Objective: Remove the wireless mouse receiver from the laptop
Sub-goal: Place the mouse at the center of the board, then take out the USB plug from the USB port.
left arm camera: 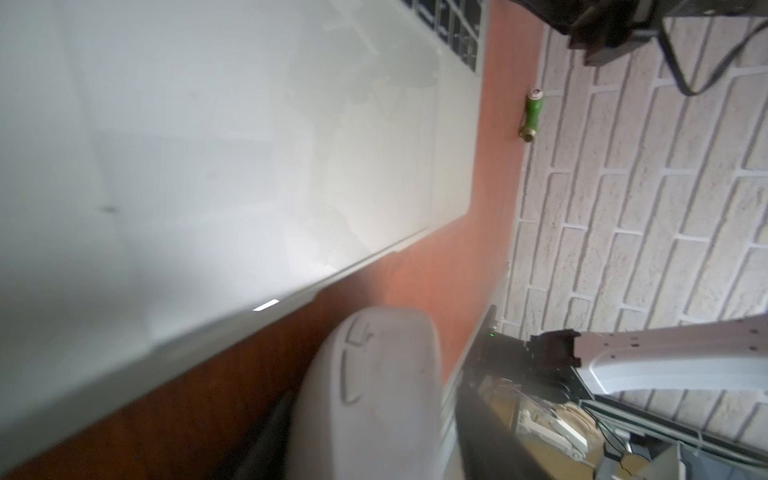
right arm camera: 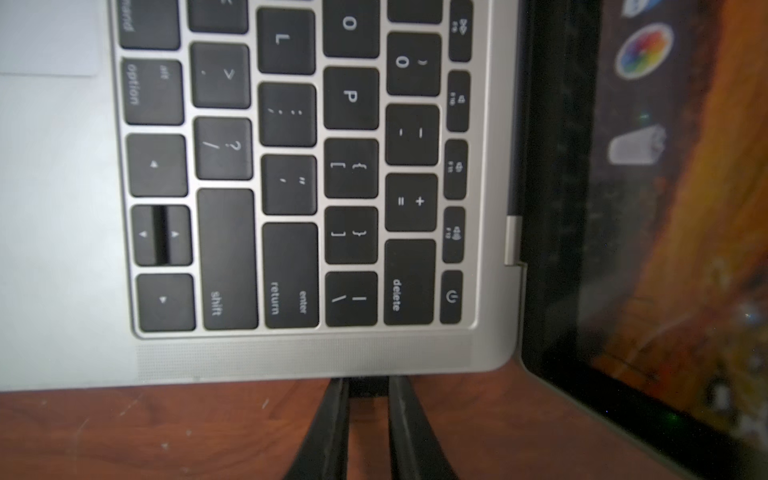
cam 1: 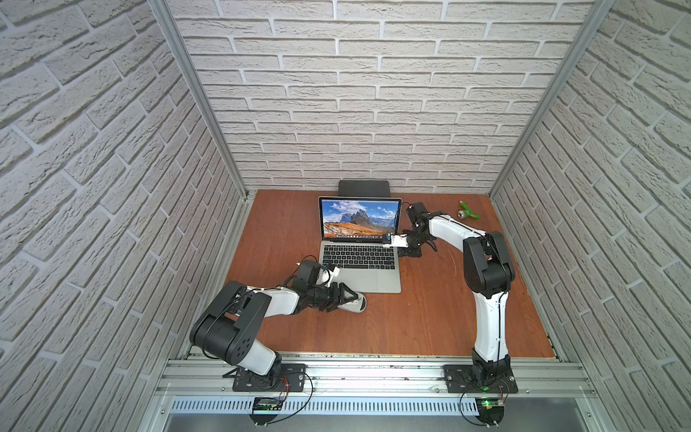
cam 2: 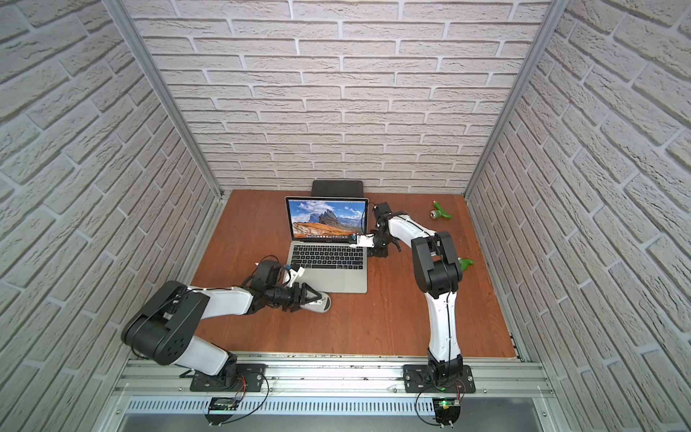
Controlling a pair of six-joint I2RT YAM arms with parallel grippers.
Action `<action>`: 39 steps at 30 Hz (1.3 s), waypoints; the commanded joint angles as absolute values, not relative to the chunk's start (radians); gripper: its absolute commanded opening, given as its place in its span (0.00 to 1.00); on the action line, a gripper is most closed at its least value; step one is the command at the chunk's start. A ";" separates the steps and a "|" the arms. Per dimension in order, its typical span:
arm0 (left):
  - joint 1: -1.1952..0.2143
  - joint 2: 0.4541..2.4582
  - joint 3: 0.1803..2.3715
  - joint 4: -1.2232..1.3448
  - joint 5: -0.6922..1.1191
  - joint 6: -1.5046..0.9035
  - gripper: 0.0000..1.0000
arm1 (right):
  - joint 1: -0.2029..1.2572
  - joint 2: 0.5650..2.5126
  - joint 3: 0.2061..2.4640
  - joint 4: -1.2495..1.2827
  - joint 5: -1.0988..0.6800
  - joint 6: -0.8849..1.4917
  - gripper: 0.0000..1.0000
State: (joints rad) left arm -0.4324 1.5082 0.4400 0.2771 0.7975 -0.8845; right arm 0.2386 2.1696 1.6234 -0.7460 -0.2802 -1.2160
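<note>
The silver laptop (cam 1: 359, 278) (cam 2: 329, 278) stands open on the wooden table, showing a mountain wallpaper. In the right wrist view my right gripper (right arm camera: 368, 388) is at the laptop's (right arm camera: 291, 357) right edge near the hinge. Its two black fingers are drawn in on a small dark stub, the wireless mouse receiver (right arm camera: 368, 384), which sticks out of that edge. In both top views the right gripper (cam 1: 403, 254) (cam 2: 371, 252) hides the receiver. My left gripper (cam 1: 353, 299) (left arm camera: 374, 415) stands open around the light-grey mouse (cam 1: 357, 306) (left arm camera: 374, 395), which rests on the table at the laptop's front edge.
A flat dark grey pad (cam 1: 364, 187) leans on the back wall behind the laptop. A green fitting (cam 1: 467, 210) lies at the back right, another (cam 2: 465, 263) beside the right arm. Brick walls close three sides and an aluminium rail (cam 1: 374, 368) runs along the front.
</note>
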 commanded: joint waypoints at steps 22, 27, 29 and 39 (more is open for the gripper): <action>-0.179 1.289 0.579 -0.311 0.675 -0.653 0.98 | 0.248 2.199 1.639 -0.749 -0.294 -1.253 0.03; -0.178 1.311 0.634 -0.337 0.644 -0.619 0.98 | 0.232 2.186 1.634 -0.762 -0.276 -1.262 0.03; -0.178 1.326 0.654 -0.329 0.641 -0.617 0.98 | 0.223 2.173 1.628 -0.762 -0.267 -1.261 0.03; -0.174 1.407 0.791 -0.269 0.639 -0.643 0.88 | 0.163 2.123 1.613 -0.792 -0.278 -1.260 0.03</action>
